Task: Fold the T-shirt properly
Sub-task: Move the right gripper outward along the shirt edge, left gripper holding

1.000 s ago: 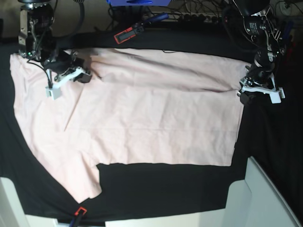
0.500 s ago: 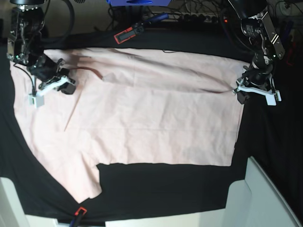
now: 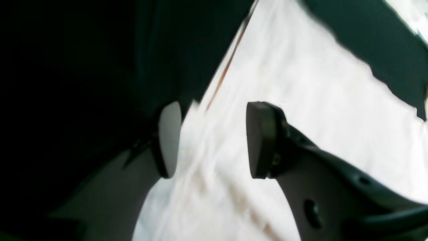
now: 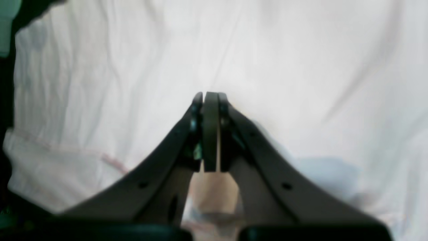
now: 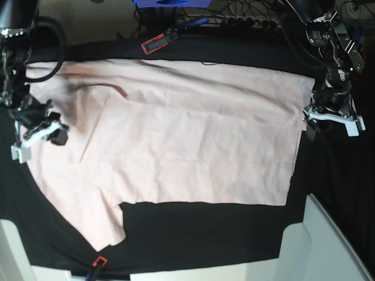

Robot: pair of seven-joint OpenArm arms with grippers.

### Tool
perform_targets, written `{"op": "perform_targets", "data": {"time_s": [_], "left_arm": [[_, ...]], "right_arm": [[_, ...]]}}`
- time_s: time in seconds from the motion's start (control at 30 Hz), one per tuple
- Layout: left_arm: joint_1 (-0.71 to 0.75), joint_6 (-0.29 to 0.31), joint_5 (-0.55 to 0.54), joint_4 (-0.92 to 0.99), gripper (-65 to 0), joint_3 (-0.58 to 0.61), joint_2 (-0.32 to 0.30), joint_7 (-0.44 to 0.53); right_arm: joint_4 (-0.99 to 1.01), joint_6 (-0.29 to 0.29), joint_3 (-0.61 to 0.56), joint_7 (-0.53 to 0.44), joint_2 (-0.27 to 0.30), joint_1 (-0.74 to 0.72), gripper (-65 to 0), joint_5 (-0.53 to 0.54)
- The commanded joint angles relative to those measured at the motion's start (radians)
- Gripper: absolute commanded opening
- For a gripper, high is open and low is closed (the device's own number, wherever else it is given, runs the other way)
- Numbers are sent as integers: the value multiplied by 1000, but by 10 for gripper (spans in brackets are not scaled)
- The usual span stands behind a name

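The pale pink T-shirt (image 5: pixel 187 134) lies partly folded, its far side turned over toward the front, plain side up, on the black table cover (image 5: pixel 205 234). My right gripper (image 5: pixel 28 143) is over the shirt's left edge. In the right wrist view it (image 4: pixel 210 100) is shut, with no cloth showing between its tips, and the shirt (image 4: pixel 284 60) fills that view. My left gripper (image 5: pixel 313 120) is at the shirt's right edge. In the left wrist view it (image 3: pixel 214 140) is open, and the shirt's edge (image 3: pixel 301 100) lies between and beyond its pads.
A red and black tool (image 5: pixel 157 42), a blue object (image 5: pixel 170 2) and cables lie along the back edge. White boxes stand at the front right (image 5: pixel 328 246) and front left (image 5: pixel 12 252). A small red-tipped tool (image 5: pixel 97 263) lies at the front.
My right gripper has swept from the shirt's upper left down to its left edge, and a fold there has opened out. My left gripper has shifted slightly right at the shirt's right edge.
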State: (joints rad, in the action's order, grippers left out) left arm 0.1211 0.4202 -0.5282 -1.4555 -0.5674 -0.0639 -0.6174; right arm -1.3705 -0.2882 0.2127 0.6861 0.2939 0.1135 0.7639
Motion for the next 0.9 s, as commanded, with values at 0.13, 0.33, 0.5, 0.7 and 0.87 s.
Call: {"op": "perform_targets", "data": {"time_s": [0.13,0.33,0.5,0.7,0.87], "left_arm": [[-88,15,38,28,-537,174,-115,17],[-168,15,265,135,-596,214,-123,17],[-196,15,326,183,-595,197,-112,17],[-197,15,325,183,-595,197,-115,17],[-194,15,325,183,-595,197,-121,17]], "right_arm": [[242,-6,4,-10,95,-199,-650,12],[510,-6,-3,-58,178,-377,-633,-2],[731,-6,-2,-185,187,-506,-328,-206],[914,-10,0,-326,182,-573,-216,-334],[1006,-12,-2,-421,182,-587,-216,-338]]}}
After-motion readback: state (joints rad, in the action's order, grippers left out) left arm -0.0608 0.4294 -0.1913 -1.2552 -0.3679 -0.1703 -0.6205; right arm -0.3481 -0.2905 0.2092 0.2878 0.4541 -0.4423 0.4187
